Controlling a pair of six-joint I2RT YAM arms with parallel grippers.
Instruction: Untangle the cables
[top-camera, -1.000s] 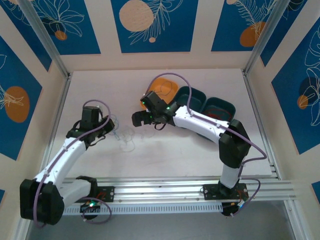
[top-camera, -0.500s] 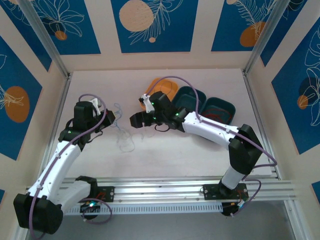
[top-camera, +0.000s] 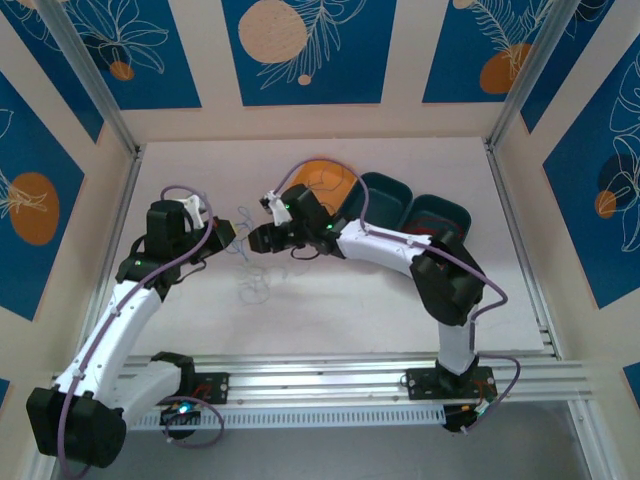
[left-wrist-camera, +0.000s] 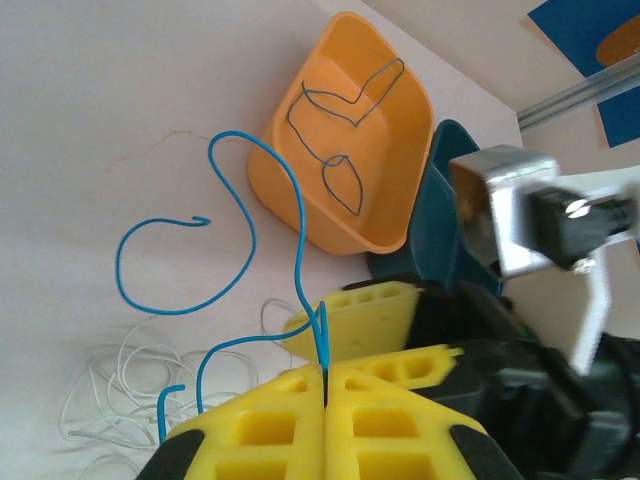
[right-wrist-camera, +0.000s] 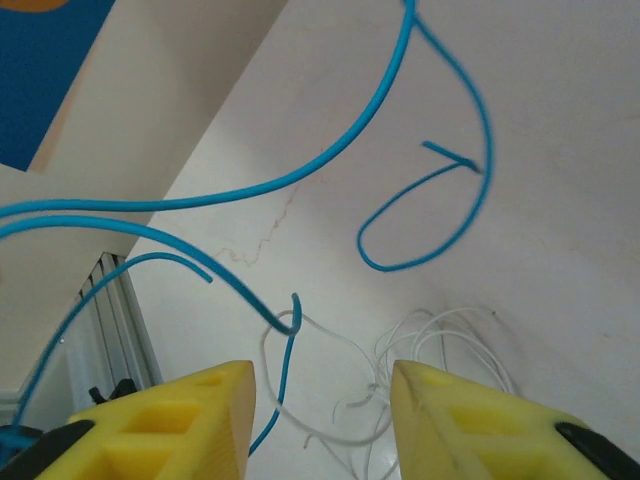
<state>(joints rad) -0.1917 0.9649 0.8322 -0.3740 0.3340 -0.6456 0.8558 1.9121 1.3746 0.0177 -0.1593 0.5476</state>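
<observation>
**Worktop (top-camera: 350, 300), cable-untangling station**

- Left gripper (left-wrist-camera: 325, 385): one. Pads pressed together on a blue cable (left-wrist-camera: 322, 345), pinched partway along its length, over the left-centre of the worktop.
- Right gripper (right-wrist-camera: 320, 400): one. Yellow fingers (right-wrist-camera: 170, 415) stand apart with nothing clamped, and a blue strand hangs in the gap.
- Governing relation: the right gripper sits just beside the left, on its right, facing it. From the left grip the blue cable's long axis runs toward the far edge, then curls back in an open hook. The loose length lies ahead of the right gripper, slightly to its left. The right arm looks better placed to take it.
- Blue cables: one is certain. The right wrist view shows several blue runs, and I cannot tell whether they belong to the same piece.
- White cables (left-wrist-camera: 110, 395): one loose coil lying flat below both grippers. The number of strands cannot be told.
- Dark cable (left-wrist-camera: 357, 195): one, already inside the orange tray (left-wrist-camera: 390, 190).
- Trays: three in a row near the far edge, one orange and two teal trays (top-camera: 395, 182).
</observation>
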